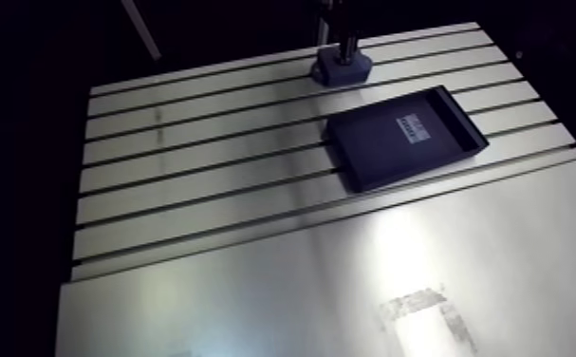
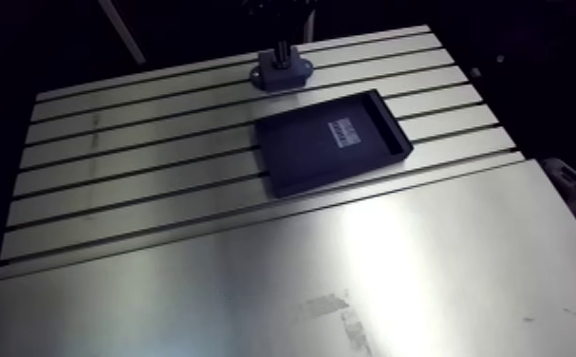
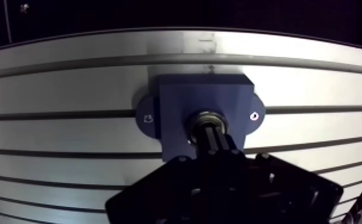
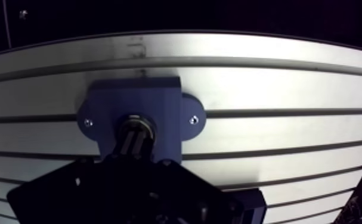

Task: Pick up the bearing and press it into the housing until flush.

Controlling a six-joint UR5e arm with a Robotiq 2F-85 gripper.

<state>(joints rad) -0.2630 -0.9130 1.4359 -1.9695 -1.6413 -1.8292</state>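
Fingers (image 3: pixel 216 148) narrow and pinched on the bearing (image 3: pixel 207 119), a silvery ring seated in the bore of the blue flanged housing (image 3: pixel 177 101) on the slotted bench (image 3: pixel 70 89). Dark fingertips hide its near edge; flush or proud, can't tell.

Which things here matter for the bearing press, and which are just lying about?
In the job: gripper, bearing in the bore, blue housing.
Lying about: black tray, metal sheet.
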